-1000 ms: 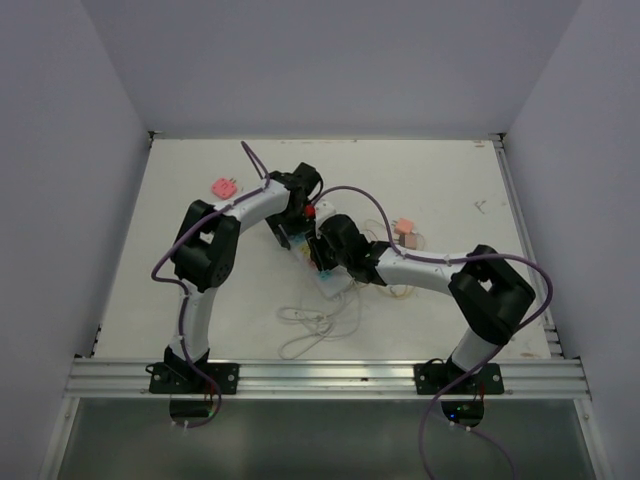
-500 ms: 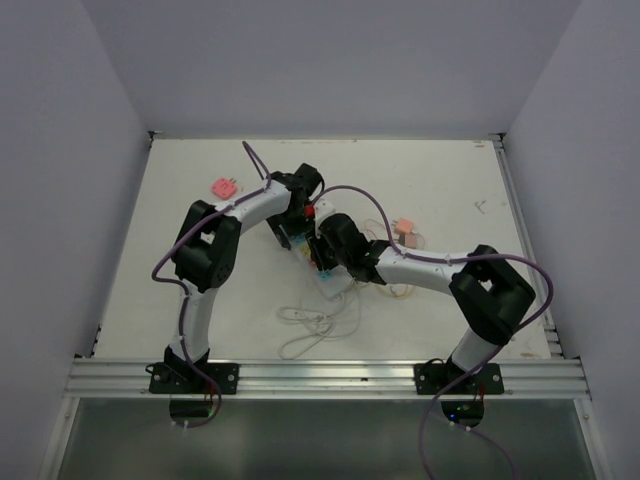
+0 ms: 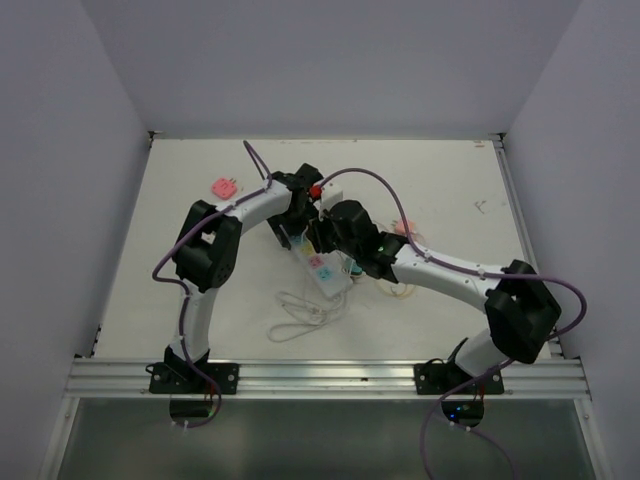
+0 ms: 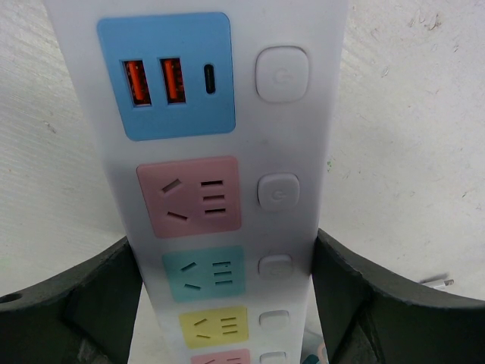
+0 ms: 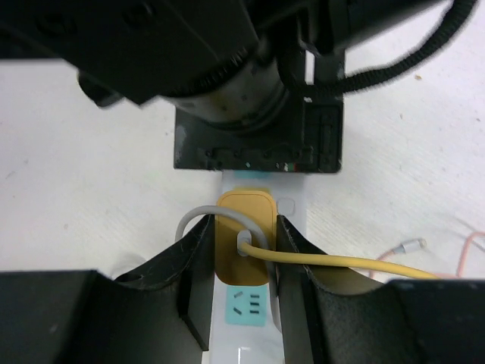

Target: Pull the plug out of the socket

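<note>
- The plug (image 5: 242, 220), a yellow-orange rounded block, was held above the socket (image 3: 327, 272) near the middle of the worktop (image 3: 450, 170). A yellow cable (image 5: 341, 265) left its top, and a grey cable (image 5: 189, 221) looped across it.
- The right pincer (image 5: 242, 235) was clamped on the plug's two long sides, one finger flat against each.
- The plug looked like light, stiff, smooth plastic, already pulled out of the socket. The best hold would be low on the flat sides, never on the cable. The glossy shell might slip.
- The socket was a long white strip with blue, pink, teal and yellow outlet faces. It seemed light enough to have risen with the plug, so it had needed bracing.
- The left pincer (image 4: 225, 262) stood wide, clamped across the strip's width with a finger against each long edge.
- A thin white cord (image 3: 300, 318) lay in loose loops on the near side. One loose pink plug (image 3: 224, 187) lay far left, and another pinkish one (image 3: 404, 227) lay to the right, both well apart from the grip.
- The left arm's wrist (image 5: 227, 91) crowded the plug's far side, leaving little room. The yellow cable trailing right might drag.
</note>
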Controlling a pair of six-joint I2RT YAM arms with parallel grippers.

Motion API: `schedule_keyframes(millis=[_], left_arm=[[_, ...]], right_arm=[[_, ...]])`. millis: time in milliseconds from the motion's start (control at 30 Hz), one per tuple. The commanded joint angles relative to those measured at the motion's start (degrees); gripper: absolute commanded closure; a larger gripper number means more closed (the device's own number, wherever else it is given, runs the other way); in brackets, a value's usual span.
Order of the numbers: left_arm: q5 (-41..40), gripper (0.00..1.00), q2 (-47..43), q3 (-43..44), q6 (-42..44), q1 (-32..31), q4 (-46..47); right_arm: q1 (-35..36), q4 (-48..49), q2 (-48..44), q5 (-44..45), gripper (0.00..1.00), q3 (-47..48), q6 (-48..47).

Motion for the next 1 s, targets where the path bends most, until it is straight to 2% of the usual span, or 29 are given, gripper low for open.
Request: schedule_keyframes(millis=[0,233,400,633,967], left_arm=[[-4.9,1.0,8.2,-3.6,0.5,0.4,-3.9],[-5.4,0.99,6.5,-2.8,1.0,0.4,-3.0],[-5.8,0.97,6.1,-2.7,1.6,0.9,-2.5],[-6.5,0.94,6.2,-2.0,2.6,2.5,-2.4],[-6.5,0.89,5.1,-1.6,4.2,3.1,-0.9]], right_arm=[[0.1,1.7,-5.9,3.8,1.0,-2.9,0.0],[-2.7,-1.2,-15.4,8.7,1.0,-12.7,4.5],[-12.7,-5.6,-21.7,6.0,1.0,-20.2,12.0],[-25.4,-9.3,-28.4,3.8,1.0,-25.2,16.0],[-31.9,-13.8,-24.0,-1.6,1.0,-25.0,21.4]])
